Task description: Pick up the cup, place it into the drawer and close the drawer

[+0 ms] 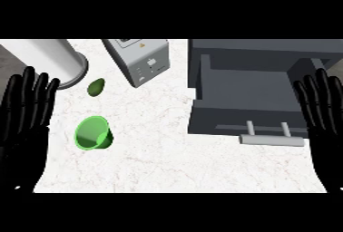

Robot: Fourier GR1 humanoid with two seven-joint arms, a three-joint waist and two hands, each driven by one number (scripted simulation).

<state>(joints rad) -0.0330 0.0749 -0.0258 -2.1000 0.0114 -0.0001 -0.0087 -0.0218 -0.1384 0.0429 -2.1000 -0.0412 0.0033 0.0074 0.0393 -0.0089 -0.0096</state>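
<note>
The pale marble-veined counter (181, 154) carries everything. At far right the dark grey drawer unit (248, 86) stands pulled open, its light grey bar handle (271, 138) toward the near side; its right wall is partly hidden behind the right hand (321, 108). Both black hands, the left hand (26, 108) too, rest with fingers straight and apart, holding nothing. The bright green plastic cup (92, 132) lies tipped on its side at near left, well apart from the drawer. A round, tipped cup may roll when touched, likely toward the small dark green avocado-like object (96, 86). The white cylinder (57, 61) and grey boxy appliance (140, 59) are cut off at the far edge.
</note>
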